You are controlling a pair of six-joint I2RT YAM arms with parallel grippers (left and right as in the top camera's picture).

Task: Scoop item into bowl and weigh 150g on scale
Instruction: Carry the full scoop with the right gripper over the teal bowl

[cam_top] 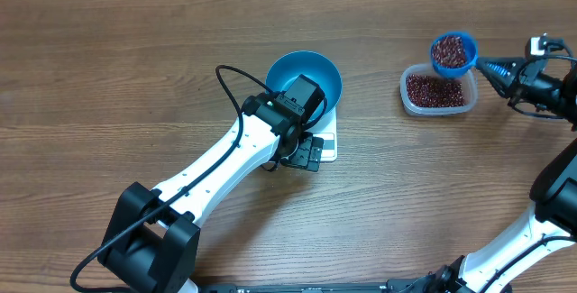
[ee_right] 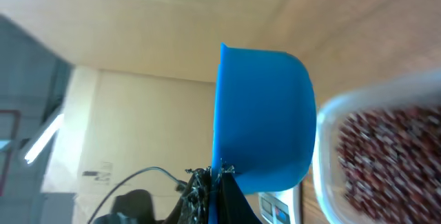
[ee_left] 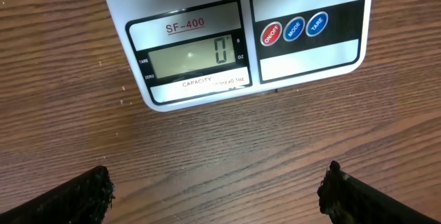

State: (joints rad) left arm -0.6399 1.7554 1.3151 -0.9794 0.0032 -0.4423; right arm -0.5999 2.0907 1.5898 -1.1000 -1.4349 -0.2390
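Currently my right gripper [cam_top: 496, 68], clamped on the loaded scoop [cam_top: 453, 53], has the bowl [cam_top: 311, 66] well apart at 9 o'clock; my left gripper [ee_left: 217, 189] stands wide apart.

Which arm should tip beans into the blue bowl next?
Right. The right hand grips the scoop full of beans. The left hand sits open and empty by the scale.

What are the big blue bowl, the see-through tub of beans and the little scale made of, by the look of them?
Bowl: probably plastic, an even bright blue with a smooth inside. Tub: thin clear plastic; the beans show through its wall. Scale: likely moulded white plastic, smooth, with printed labels and coloured buttons.
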